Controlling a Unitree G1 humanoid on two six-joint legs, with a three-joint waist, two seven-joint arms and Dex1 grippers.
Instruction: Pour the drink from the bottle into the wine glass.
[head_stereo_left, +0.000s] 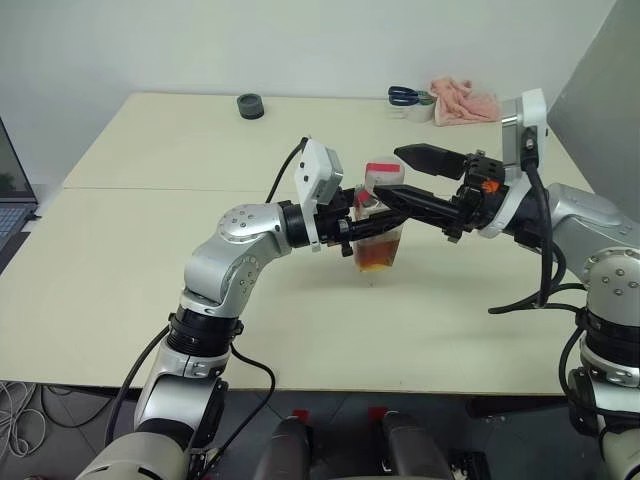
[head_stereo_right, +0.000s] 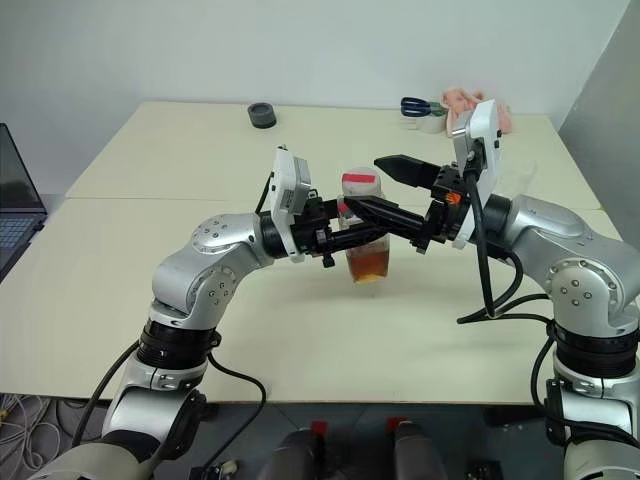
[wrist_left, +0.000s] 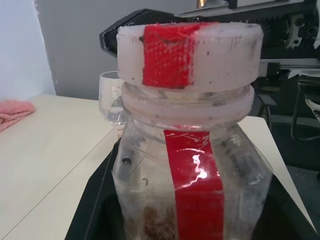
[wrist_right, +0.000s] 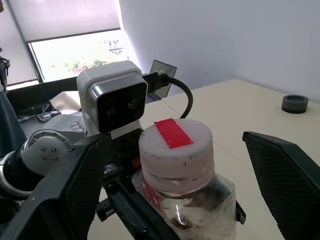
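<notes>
Two grippers at bottle, held above table: left gripper clamps body, right gripper gapes around cap. You risk twisting bottle loose, spilling drink.

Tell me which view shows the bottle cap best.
Right wrist view: the bottle cap sits centred, top and side both visible, between the open right gripper's fingers. Left wrist view shows its side close up. The eye views show it small, between both grippers.
</notes>
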